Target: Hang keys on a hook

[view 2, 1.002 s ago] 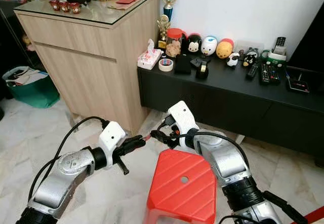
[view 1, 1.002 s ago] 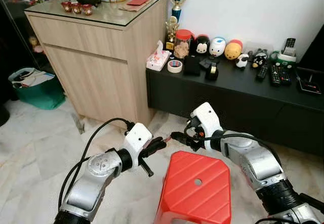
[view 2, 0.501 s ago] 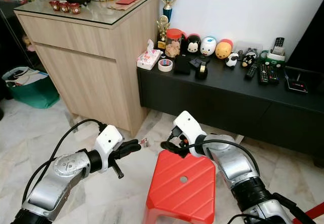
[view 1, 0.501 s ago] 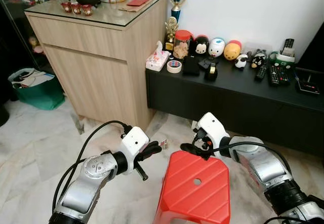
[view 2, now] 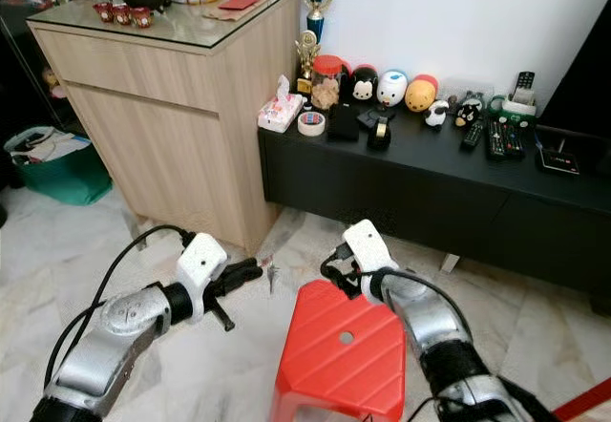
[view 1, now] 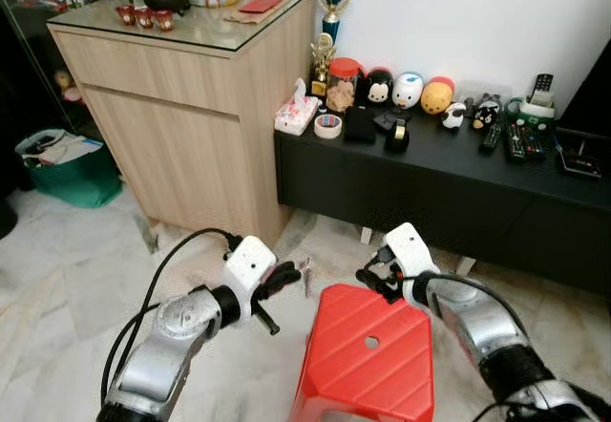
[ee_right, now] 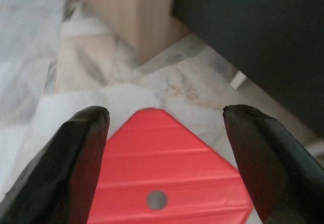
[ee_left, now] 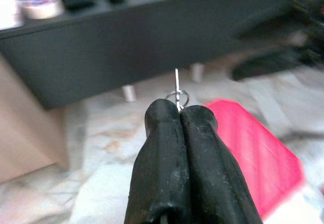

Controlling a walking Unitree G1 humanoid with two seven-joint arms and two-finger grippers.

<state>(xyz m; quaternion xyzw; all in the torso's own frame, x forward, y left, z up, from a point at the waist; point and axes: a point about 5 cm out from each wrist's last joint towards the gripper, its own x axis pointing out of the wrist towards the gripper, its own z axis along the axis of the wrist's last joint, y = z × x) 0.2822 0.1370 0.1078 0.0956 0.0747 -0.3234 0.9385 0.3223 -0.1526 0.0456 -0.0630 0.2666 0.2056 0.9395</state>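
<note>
My left gripper (view 1: 289,271) is shut on a small bunch of keys (view 1: 305,273), which hangs from its tip low over the marble floor, left of a red plastic stool (view 1: 368,355). In the left wrist view the two black fingers (ee_left: 177,148) press together with the thin key ring (ee_left: 177,97) poking out between them. My right gripper (view 1: 368,279) hovers at the stool's far edge, a short gap away from the keys. Its fingers (ee_right: 81,148) stand wide open with nothing between them, above the stool's top (ee_right: 162,173).
A tall wooden cabinet (view 1: 191,116) stands ahead on the left. A low black console (view 1: 430,183) along the wall carries toys, tape (view 1: 328,124) and remotes. A green bag (view 1: 67,164) sits on the floor at far left.
The two grippers met at the keys a second ago. The right gripper has since drawn back to the right, empty, while the left one keeps the keys and has shifted slightly left.
</note>
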